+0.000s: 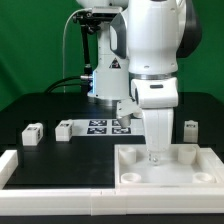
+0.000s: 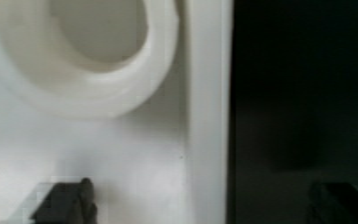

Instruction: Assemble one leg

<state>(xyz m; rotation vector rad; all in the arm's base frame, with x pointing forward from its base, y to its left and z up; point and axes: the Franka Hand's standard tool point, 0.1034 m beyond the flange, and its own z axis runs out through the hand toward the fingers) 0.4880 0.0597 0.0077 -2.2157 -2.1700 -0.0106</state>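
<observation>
The end effector (image 1: 155,157) hangs low over the large white panel (image 1: 192,172) at the exterior view's right, close to the panel's surface. In the wrist view its two dark fingers (image 2: 60,201) stand spread wide, with nothing between them but the panel's edge and the black table (image 2: 300,100). A round socket (image 2: 78,35) in the panel shows ahead of the fingers.

No leg is being held. The far leg (image 1: 33,132) and the second leg (image 1: 64,128) sit on the table at the exterior view's left, near each other but apart. The third leg (image 1: 190,128) stands on the table behind the panel at the exterior view's right. The marker board (image 1: 105,126) lies flat between the second leg and the arm. A white raised border (image 1: 50,170) runs along the table's front edge
</observation>
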